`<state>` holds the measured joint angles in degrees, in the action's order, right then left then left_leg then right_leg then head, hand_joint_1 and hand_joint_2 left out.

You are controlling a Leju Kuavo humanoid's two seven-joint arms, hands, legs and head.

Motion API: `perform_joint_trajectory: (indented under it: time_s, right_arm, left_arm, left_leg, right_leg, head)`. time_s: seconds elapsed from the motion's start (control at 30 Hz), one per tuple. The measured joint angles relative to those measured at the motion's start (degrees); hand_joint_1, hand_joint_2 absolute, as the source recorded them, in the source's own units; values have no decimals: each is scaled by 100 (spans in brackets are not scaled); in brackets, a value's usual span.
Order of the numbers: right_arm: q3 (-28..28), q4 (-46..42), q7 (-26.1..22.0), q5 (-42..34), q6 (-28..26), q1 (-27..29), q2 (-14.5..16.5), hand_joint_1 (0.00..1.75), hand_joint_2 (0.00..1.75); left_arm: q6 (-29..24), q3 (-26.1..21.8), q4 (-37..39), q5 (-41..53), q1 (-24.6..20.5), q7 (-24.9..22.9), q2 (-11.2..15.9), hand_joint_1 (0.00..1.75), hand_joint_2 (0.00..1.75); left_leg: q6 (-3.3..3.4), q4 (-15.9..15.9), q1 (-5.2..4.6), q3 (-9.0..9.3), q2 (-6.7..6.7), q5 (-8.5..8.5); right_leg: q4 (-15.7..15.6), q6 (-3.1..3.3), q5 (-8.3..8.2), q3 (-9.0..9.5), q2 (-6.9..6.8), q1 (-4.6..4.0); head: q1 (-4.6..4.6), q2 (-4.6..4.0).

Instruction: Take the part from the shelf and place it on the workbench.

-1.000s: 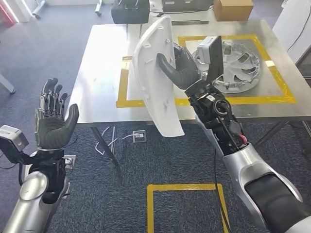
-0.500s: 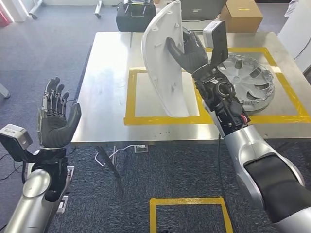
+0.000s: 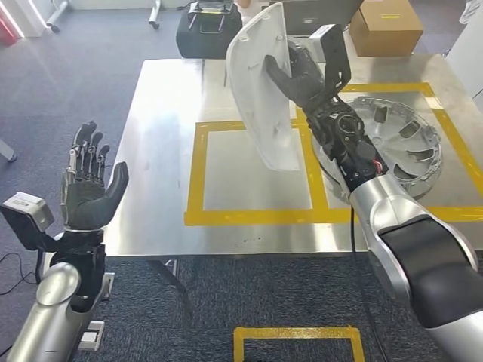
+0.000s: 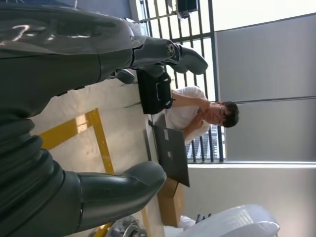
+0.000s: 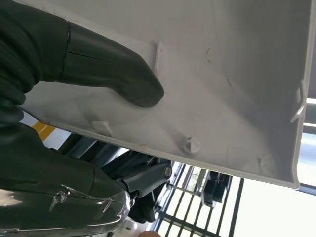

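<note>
The part is a curved white plastic panel (image 3: 263,83) with small clips on its inner face (image 5: 223,69). My right hand (image 3: 296,75) grips it by one edge, thumb (image 5: 111,64) pressed on the inner face, and holds it upright above the steel workbench (image 3: 159,151), over the far side of the left yellow-taped square (image 3: 196,170). My left hand (image 3: 85,185) is raised off the workbench's near left corner, fingers up and spread and nothing in it; its thumb and fingers (image 4: 123,185) stand apart in the left wrist view.
A silver wheel cover (image 3: 404,147) lies in the right taped square. Beyond the bench's far edge are a black case (image 3: 207,30) and a cardboard box (image 3: 387,26). A person (image 4: 197,113) sits behind a laptop past the far side. Yellow tape marks the carpet (image 3: 296,335).
The camera has come closer to the workbench. My right hand has carried the white panel from the near edge to over the left taped square. The left hand keeps its raised pose.
</note>
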<state>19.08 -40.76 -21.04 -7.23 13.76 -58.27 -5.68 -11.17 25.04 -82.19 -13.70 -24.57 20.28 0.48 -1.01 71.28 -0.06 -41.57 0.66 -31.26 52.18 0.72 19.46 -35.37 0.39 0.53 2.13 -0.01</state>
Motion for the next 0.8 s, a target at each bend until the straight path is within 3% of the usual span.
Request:
perform_joint_trajectory:
  time_s: [0.03, 0.07, 0.13, 0.2, 0.27, 0.4, 0.63, 0.8]
  right_arm:
    - [6, 65, 5, 17, -1, 0, 15, 175, 175]
    - [11, 126, 9, 31, -2, -2, 29, 175, 175]
    - [16, 219, 11, 62, -7, -10, 47, 175, 175]
    - [20, 299, 14, 100, -8, -39, 56, 175, 175]
    - [22, 379, 19, 120, -9, -68, 59, 175, 175]
    - [25, 517, 21, 120, -7, -97, 63, 175, 175]
    - [43, 784, 19, 170, 31, -119, 80, 175, 175]
    - [78, 981, 88, 329, 17, -117, 100, 175, 175]
  left_arm:
    - [0, -1, 1, 4, 14, 0, 6, 0, 175]
    - [0, -1, 1, 11, 22, 0, 11, 0, 175]
    - [0, -3, 1, 26, 24, 0, 15, 0, 175]
    - [0, -9, 1, 39, 17, 0, 16, 0, 175]
    - [0, -15, 0, 46, 16, 0, 17, 0, 175]
    - [3, -21, 0, 48, 24, -4, 17, 0, 175]
    - [38, -21, 2, 64, 32, -6, 20, 0, 175]
    - [55, -21, 8, 69, 31, -7, 20, 0, 175]
  left_leg:
    - [-2, 34, 3, -145, -5, 12]
    - [9, -156, 4, -172, -10, 180]
    - [56, -1018, -3, 59, -17, 850]
    - [110, -1726, -31, 318, -21, 1228]
    - [134, -1887, -44, 394, -16, 1233]
    - [121, -1876, -36, 411, 5, 1238]
    - [173, -1871, -46, 407, 38, 1204]
    - [180, -1870, -52, 407, 38, 1204]
  right_leg:
    - [8, -1, 42, 33, 6, -1]
    - [19, -4, 88, 76, 12, -1]
    - [38, -22, 185, 177, 17, -1]
    - [55, -65, 263, 236, 24, -14]
    - [74, -92, 323, 242, 30, -34]
    - [78, -32, 375, 257, 19, -47]
    - [12, -94, 389, 297, -13, -42]
    - [7, -141, 386, 295, -12, -32]
  head:
    - [-12, 0]
    - [-27, 1]
    - [-52, 1]
    - [-76, 1]
    - [-85, 1]
    - [-40, 1]
    - [16, 1]
    - [9, 1]
